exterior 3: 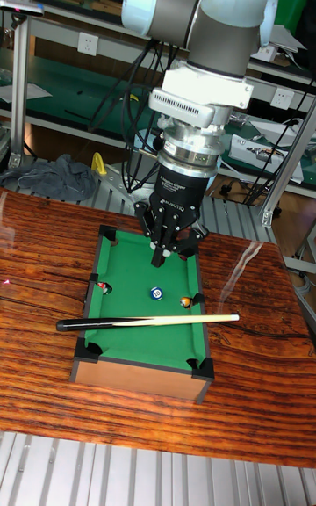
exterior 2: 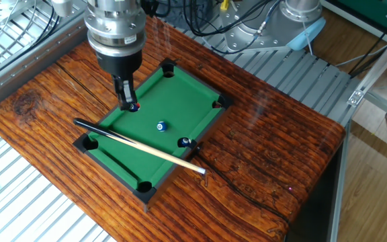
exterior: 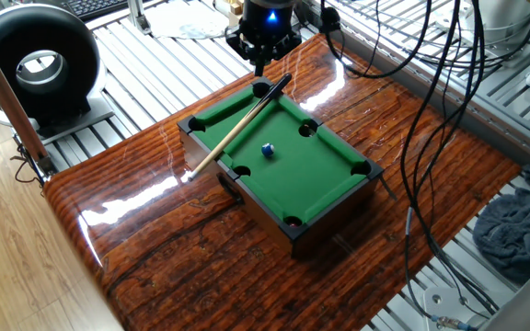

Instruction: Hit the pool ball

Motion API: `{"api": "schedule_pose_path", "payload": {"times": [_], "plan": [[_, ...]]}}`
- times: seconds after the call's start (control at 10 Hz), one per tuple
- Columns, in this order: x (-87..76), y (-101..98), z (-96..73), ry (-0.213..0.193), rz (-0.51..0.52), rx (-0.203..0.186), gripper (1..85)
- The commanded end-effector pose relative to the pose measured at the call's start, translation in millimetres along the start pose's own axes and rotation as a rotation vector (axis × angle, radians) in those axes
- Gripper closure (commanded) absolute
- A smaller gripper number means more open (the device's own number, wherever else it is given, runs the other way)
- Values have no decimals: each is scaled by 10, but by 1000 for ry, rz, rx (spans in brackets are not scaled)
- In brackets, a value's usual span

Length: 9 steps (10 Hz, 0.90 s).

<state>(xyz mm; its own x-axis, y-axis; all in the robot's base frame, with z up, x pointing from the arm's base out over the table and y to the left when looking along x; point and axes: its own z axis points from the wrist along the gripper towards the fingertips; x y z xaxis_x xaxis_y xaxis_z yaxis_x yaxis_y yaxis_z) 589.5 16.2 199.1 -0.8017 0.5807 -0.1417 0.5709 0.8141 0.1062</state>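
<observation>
The pool ball (exterior: 267,149) is tiny and blue with a white spot, and it rests near the middle of the mini pool table's green felt (exterior: 325,179). It also shows as the ball (exterior 2: 160,126) and the ball (exterior 3: 156,293). A wooden cue (exterior: 237,129) lies slantwise across the table's rim, seen again as the cue (exterior 2: 140,146) and the cue (exterior 3: 149,321). My gripper (exterior 2: 125,102) hangs above the table's far end, near one tip of the cue. Its fingers are shut together with nothing held. The gripper (exterior: 261,60) and the gripper (exterior 3: 167,253) stand clear of the ball.
A red ball (exterior 2: 134,106) lies by a side pocket under the gripper, and an orange ball (exterior 2: 184,142) sits at the opposite side pocket. The mini table stands on a glossy wooden tabletop (exterior: 173,248). Cables (exterior: 431,110) hang at the right; a black ring device (exterior: 40,64) stands at the left.
</observation>
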Motion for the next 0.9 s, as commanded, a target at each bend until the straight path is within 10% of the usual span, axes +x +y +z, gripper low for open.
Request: {"api": "schedule_pose_path", "payload": {"times": [0.0,0.5,0.8], "plan": [[66,79,-1,12,33,-17,843],[200,247,-69,50,42,-53,843],[136,144,-88,19,-22,-9,843]]}}
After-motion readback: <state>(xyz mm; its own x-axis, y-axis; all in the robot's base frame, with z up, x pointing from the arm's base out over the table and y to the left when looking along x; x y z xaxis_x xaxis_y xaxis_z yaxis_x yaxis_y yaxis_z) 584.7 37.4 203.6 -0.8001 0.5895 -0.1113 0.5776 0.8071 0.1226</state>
